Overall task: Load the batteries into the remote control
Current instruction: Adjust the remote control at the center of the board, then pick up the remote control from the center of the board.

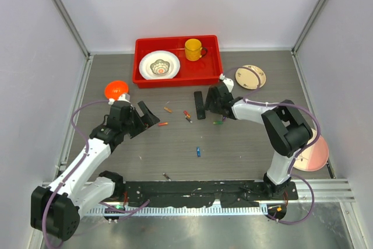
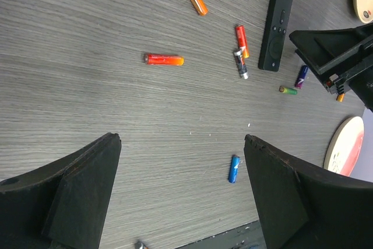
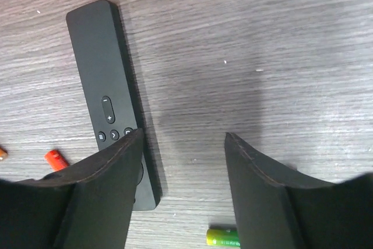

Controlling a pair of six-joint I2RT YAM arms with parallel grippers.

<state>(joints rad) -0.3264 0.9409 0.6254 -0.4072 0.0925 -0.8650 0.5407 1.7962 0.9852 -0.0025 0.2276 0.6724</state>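
Approach, we judge: our right hand [image 3: 183,138] hangs with fingers apart and empty, the remote control [image 3: 108,94] just beside it, buttons up. Our left hand [image 2: 182,139], also apart, faces the batteries [image 2: 164,59]; next, the remote control needs gripping and flipping.

The white-and-black left arm [image 1: 87,157] extended from the lower left of the overhead frame toward its centre, and its black two-finger left gripper [image 1: 150,116] was held raised with the fingers spread wide. The white-and-black right arm [image 1: 278,126] folded from the lower right toward upper centre, its black two-finger right gripper [image 1: 211,104] likewise parted, angled downward.
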